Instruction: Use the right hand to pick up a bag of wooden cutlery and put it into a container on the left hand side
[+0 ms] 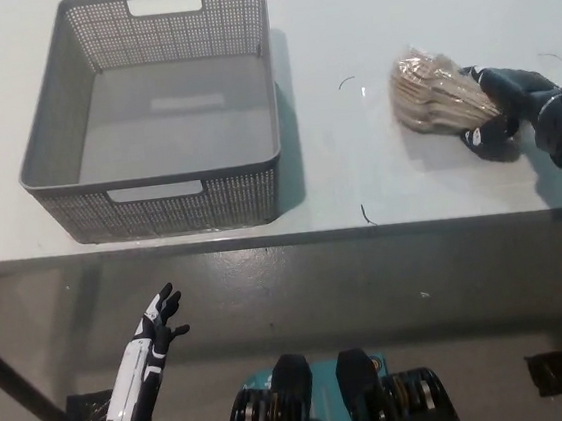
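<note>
right hand (508, 109) is clamped on the cutlery bag (437, 100); the basket (158, 188) is empty (transfer remains), left hand (153, 330) idle, fingers apart.

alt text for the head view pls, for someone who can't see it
The black right hand grips a bag of wooden cutlery on a white table, right of an empty grey basket. The white left hand hangs open below the table edge.

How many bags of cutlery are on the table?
1. The bag lies at the table's right side, right of the grey basket, with the black right hand closed around its right end. The basket looks empty; no other bag shows.
</note>
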You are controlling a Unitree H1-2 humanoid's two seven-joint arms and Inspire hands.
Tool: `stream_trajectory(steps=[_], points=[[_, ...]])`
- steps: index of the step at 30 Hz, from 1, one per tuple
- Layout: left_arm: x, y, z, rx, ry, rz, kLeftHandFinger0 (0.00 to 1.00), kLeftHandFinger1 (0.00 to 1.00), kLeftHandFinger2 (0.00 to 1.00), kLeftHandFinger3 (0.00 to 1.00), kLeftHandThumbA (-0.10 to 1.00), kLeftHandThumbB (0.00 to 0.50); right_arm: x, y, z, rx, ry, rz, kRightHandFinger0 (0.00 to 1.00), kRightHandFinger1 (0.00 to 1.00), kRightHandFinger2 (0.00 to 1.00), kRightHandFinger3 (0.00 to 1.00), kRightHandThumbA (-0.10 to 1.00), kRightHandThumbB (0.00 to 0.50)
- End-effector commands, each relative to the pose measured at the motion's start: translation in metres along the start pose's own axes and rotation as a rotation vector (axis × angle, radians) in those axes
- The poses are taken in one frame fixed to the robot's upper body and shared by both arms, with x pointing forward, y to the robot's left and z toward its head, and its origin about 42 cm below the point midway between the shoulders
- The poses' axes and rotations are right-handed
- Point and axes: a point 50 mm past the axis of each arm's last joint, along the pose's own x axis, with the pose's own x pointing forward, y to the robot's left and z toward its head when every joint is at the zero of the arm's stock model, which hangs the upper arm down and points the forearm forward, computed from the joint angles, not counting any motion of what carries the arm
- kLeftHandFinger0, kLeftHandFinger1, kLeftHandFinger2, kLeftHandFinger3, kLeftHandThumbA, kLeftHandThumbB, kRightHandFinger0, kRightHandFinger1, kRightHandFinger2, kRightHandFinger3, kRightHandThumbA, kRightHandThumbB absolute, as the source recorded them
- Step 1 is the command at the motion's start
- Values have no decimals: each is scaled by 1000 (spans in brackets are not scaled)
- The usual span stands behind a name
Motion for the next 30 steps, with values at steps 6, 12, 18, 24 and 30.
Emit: stream_trajectory(steps=[6,12,18,24,30], points=[[12,4,9,20,-70,-18,841,975,1000,1000,989,217,6,-58,45,621,-146,-362,0,452,802,819,-100,139],[11,5,8,15,-64,-21,834,957,1000,1000,980,208,8,-69,52,970,-161,-352,38,533,849,827,-100,93],[9,6,7,11,-63,-24,827,939,1000,1000,973,199,8,-82,55,1254,-222,-343,50,560,854,822,-100,126],[6,6,5,15,-54,-18,810,918,1000,1000,972,210,10,-97,81,1298,-279,-339,144,647,981,910,-100,143],[7,5,4,16,-49,-18,791,904,1000,1000,975,205,10,-115,128,1235,-397,-298,4,483,890,795,-100,156]])
